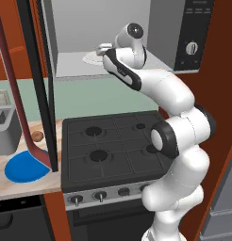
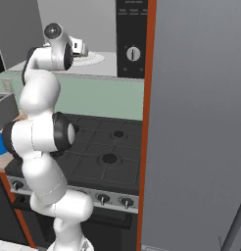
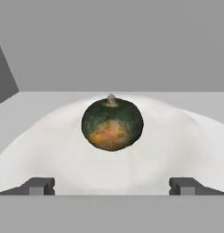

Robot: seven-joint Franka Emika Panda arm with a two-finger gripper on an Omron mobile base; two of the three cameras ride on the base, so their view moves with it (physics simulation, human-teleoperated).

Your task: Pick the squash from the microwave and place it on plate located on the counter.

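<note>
Hand view: a round dark green squash (image 3: 112,123) with an orange patch sits on the microwave's (image 1: 113,33) white turntable (image 3: 63,150), ahead of the spread hand (image 3: 112,185). A blue plate (image 1: 24,168) lies on the tan surface (image 1: 23,188) beside the black stove (image 1: 113,141).

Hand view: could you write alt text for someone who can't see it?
A small round dark green squash with an orange patch and a short stem sits on a white turntable disc inside the grey microwave. The gripper's two dark fingers stand wide apart in front, not touching it.
</note>
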